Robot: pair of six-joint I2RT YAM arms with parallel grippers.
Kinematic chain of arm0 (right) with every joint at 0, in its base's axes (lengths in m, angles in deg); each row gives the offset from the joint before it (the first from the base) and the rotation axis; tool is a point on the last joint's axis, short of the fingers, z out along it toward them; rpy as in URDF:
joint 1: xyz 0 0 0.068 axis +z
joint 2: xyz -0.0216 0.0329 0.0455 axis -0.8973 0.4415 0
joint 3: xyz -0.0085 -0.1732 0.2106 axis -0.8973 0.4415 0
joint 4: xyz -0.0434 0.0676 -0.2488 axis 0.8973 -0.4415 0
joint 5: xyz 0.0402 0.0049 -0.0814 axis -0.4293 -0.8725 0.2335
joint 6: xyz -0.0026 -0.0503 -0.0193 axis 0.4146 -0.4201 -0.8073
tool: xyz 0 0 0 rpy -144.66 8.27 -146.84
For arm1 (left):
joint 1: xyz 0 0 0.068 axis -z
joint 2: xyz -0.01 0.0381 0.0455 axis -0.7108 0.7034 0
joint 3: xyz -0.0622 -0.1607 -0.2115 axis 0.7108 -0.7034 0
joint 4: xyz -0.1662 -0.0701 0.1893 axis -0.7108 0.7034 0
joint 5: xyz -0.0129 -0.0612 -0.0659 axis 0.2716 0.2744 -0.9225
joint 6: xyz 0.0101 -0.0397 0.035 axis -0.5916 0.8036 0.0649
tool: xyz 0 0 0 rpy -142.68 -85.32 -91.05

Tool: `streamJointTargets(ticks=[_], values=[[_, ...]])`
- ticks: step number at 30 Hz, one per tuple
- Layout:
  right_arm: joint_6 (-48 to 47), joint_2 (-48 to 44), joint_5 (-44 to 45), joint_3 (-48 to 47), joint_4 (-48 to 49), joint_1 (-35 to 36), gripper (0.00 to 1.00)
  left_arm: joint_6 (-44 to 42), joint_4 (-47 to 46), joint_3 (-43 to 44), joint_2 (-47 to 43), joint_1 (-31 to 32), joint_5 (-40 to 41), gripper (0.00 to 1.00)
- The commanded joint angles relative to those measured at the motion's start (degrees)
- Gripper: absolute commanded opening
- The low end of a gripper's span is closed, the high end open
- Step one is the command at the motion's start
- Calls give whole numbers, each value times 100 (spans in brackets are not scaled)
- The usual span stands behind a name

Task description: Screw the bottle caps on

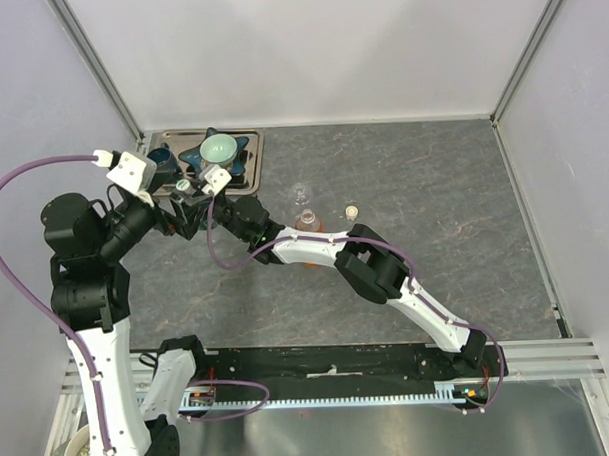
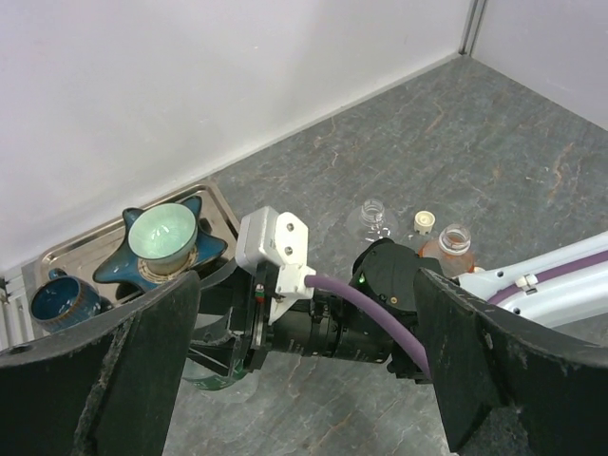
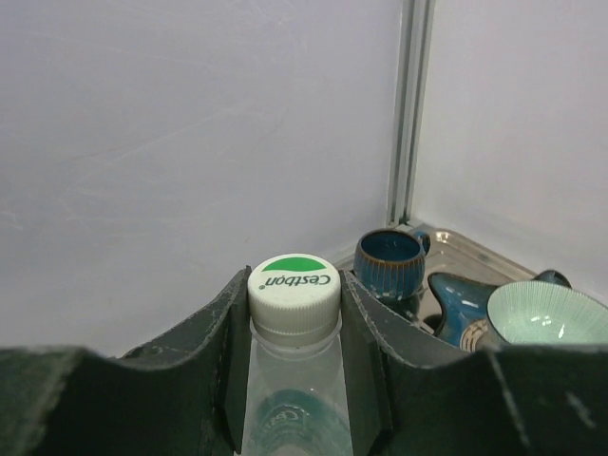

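The clear bottle [image 3: 290, 399] is held tight between the fingers of the right gripper [image 3: 293, 323], near the front edge of the metal tray [image 1: 253, 140]. A white cap [image 3: 294, 277] with a green mark is seen on its neck. The left gripper [image 2: 304, 313] is spread wide above the right arm, and nothing is gripped by it. The orange bottle [image 1: 307, 223] and the small clear bottle [image 1: 301, 196] are stood uncapped on the table [image 1: 433, 183]. One loose cap [image 1: 352, 212] is set just beside them. A blue cup [image 3: 389, 258] and a pale green bowl [image 1: 220, 148] are kept in the tray
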Motion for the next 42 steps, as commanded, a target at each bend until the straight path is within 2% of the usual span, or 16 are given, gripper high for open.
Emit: streamJointTargets(ticks=[1,7,10,14,20,42], values=[[86,31,206,213,281,13,15,256,-221,-84,-61,1,-240,99],[183,-39,163,328,26,-22,16,317,-459,-269,0,1,-240,99],[165,-66,180,389,-27,-22,20,361,-529,-260,27,-8,-310,99],[183,-57,189,381,-62,-31,42,370,-547,-260,45,1,-328,99],[139,-75,92,275,-299,-39,60,344,-512,-278,27,1,-398,99],[7,-391,-145,337,-624,-110,88,484,-635,-357,9,-8,-644,99]])
